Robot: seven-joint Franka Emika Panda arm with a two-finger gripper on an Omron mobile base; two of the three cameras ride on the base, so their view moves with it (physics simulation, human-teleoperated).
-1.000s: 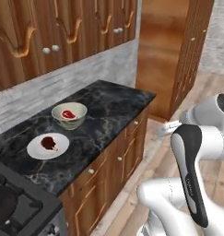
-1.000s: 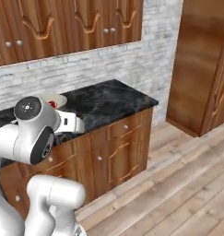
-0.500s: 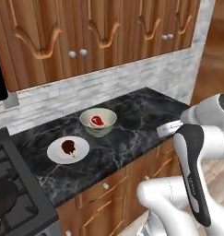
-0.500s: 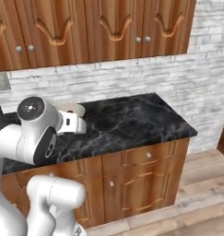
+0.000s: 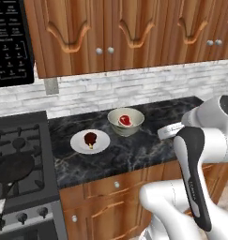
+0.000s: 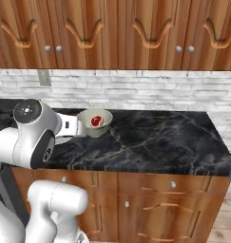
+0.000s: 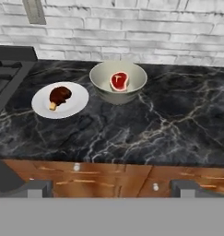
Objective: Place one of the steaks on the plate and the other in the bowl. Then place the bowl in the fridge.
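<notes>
Two steaks (image 7: 118,80) served, dark on plate (image 7: 72,105), red in bowl (image 7: 102,75); end effector (image 7: 111,188) released

Red steak (image 7: 118,80) in bowl (image 7: 100,75), dark steak (image 7: 59,95) on plate (image 7: 74,104).

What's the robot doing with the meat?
The robot isn't holding anything right now. Its open gripper hangs in front of the black counter. The dark steak lies on the white plate, and the red steak sits in the bowl beside it. So both steaks are sorted, and the bowl has not yet gone into the fridge.
</notes>
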